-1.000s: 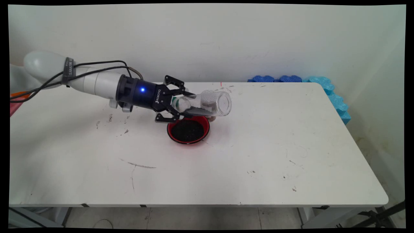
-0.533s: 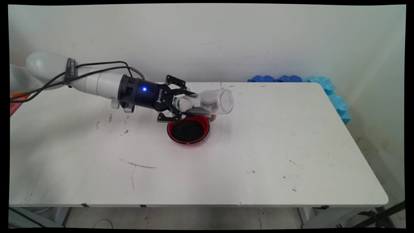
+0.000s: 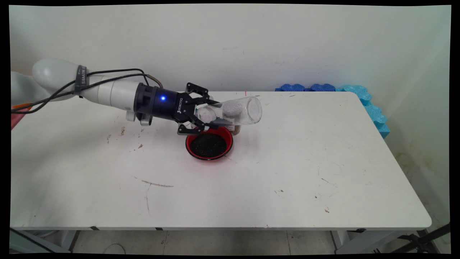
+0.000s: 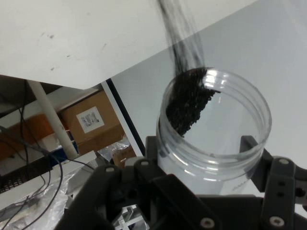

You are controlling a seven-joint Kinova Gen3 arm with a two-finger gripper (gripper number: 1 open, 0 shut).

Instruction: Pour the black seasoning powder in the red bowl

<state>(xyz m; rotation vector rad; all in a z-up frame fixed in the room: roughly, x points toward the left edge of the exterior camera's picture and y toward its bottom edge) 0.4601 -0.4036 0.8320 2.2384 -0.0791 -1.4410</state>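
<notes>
Main view: gripper (image 3: 212, 116) clamps clear jar (image 3: 237, 112) lying sideways, mouth leftward, above red bowl (image 3: 209, 144).

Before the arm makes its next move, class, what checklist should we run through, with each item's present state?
1. End effector shut on the clear jar: ok.
2. Jar tipped nearly level: ok.
3. Red bowl upright on the table: ok.
4. Jar's mouth over the bowl: ok.
5. Dark grains left in the jar: ok.
</notes>
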